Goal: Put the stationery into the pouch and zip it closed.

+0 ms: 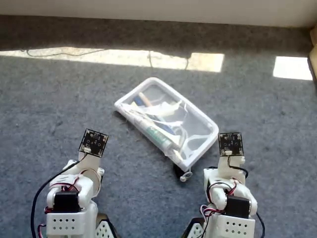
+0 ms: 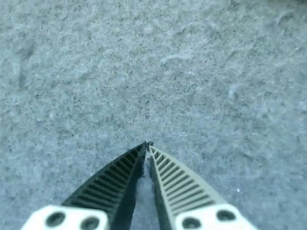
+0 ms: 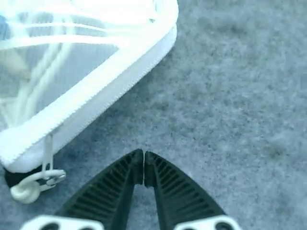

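Both pairs of my jaws are clenched on nothing. The left jaws meet at the tips over bare carpet (image 2: 192, 72), well apart from the pouch (image 3: 72, 67). The right jaws show only a hairline gap and sit just beside the pouch's near corner. The pouch lies flat and askew between my two arms, with the stationery (image 1: 159, 136) already inside it.

Hazards, as I judge them:
- **Missed grasp.** The pull (image 3: 48, 175) is small and lies flat on the carpet, near my right jaws, so a descent with the jaws clenched would press it down rather than take it.
- **Dragging.** The pouch is light and nothing holds it down, so a one-sided tug on the pull would likely drag the whole pouch.
- **Wasted pull.** The zip (image 3: 120, 84) looks meshed along the edge I can see, though I cannot tell whether it is fully closed. If it is, further pulling only shifts the pouch.
- **Snagging.** The soft wall could be pinched along with the pull.

Materials and shapes:
- **Jaws:** tapered ridged wedges, one black and one pale on the left, both black on the right.
- **Carpet:** grey, matt and felt-like, probably giving some grip.
- **Pull:** a thin metal tab with a ring, ending in a white cord knob (image 3: 21, 192). A dark patch (image 3: 10, 176) beside it cannot be identified.
- **Zip:** a white woven band with fine teeth.
- **Pouch:** a rounded rectangle with translucent walls, limp and glossy.
- **Stationery:** long slim sticks, one a white pen-like tube.
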